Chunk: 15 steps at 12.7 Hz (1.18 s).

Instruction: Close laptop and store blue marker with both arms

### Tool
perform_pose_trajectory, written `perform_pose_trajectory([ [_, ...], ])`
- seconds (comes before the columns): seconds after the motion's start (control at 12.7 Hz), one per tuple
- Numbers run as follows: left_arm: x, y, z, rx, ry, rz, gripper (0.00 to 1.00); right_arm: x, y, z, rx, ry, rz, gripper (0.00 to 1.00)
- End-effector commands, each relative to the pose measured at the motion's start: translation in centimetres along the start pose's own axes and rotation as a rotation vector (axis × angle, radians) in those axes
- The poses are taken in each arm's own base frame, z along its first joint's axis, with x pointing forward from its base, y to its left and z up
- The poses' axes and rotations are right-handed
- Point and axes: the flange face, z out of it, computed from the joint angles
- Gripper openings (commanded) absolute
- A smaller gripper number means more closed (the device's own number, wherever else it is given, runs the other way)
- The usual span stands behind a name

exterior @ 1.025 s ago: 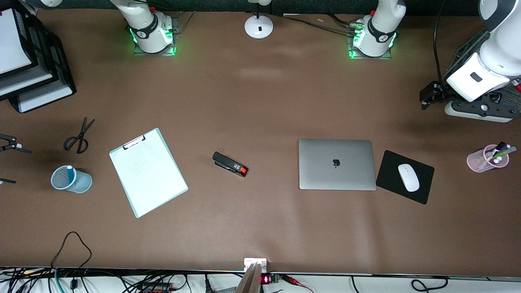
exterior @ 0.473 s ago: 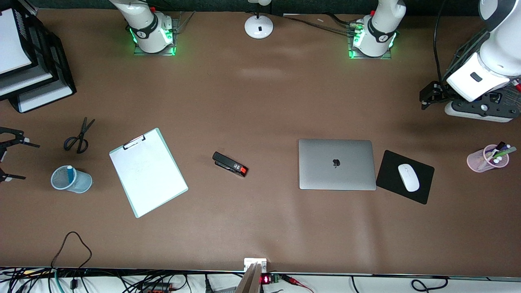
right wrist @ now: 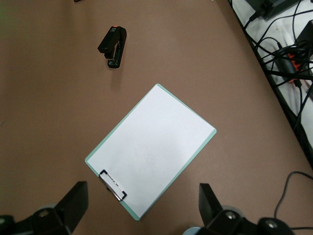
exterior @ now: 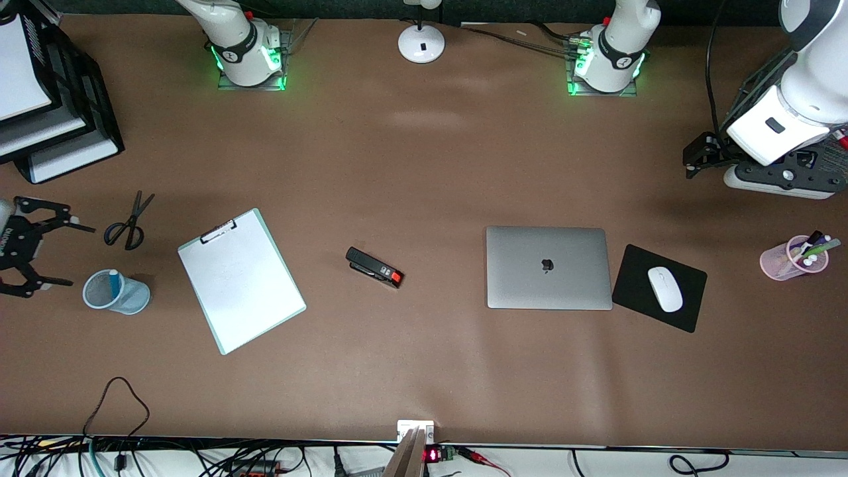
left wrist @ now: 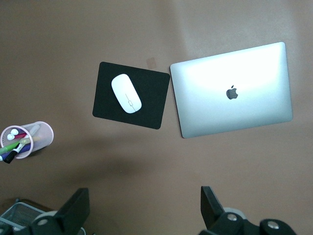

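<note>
1. The table [exterior: 424, 159] is wide and brown; both arms sit at its two ends, so most things lie well apart from either hand.
2. The laptop [exterior: 548, 267] lies flat with its lid down and the logo up, its long axis running along the table's length. It sits toward the left arm's end, just beside the black mouse pad [exterior: 658, 287], and shows under the left wrist camera well clear of that hand. As a judgement, it is stiff, fairly heavy and smooth, and its closing looks done.
3. The clipboard [exterior: 241, 280] lies askew under the right wrist camera, clip end toward the scissors [exterior: 128, 221].
4. The left hand [exterior: 703, 154] hangs at the left arm's end of the table with its fingers spread wide, holding nothing.
5. The right hand [exterior: 48, 250] hovers at the right arm's end, just beside the blue mesh cup [exterior: 116, 291], fingers spread wide and empty.
6. The black stapler [exterior: 374, 267] lies between the clipboard and the laptop.
7. The blue marker [exterior: 114, 282] stands in the mesh cup close by the right hand, blue end up, its long axis near upright and leaning slightly. By judgement it is light, rigid and slick; if it needed lifting, a pinch across the barrel below the blue end would suit, but it looks stored.
</note>
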Motion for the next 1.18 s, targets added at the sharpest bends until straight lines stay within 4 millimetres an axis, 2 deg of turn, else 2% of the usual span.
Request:
perform_pose_trajectory([
  [0.0,0.0,0.1,-0.6,-0.021,0.007,0.001,1.00,4.3,-2.4,-1.1,-0.018,-0.068,0.082,1.00],
  [0.16,0.1,0.5,-0.7,-0.022,0.009,0.008,1.00,6.9,-3.5,-0.5,-0.028,-0.115,0.185,1.00],
  [0.24,0.1,0.8,-0.6,-0.020,0.006,0.013,1.00,7.5,-4.1,0.1,-0.021,-0.119,0.216,1.00],
  [0.55,0.2,0.9,-1.0,-0.020,0.014,0.011,1.00,6.9,-4.9,2.0,-0.082,-0.119,0.332,1.00],
  [1.1,0.2,0.9,-1.0,-0.018,0.014,0.008,1.00,8.5,-7.9,4.9,-0.108,-0.325,0.841,1.00],
])
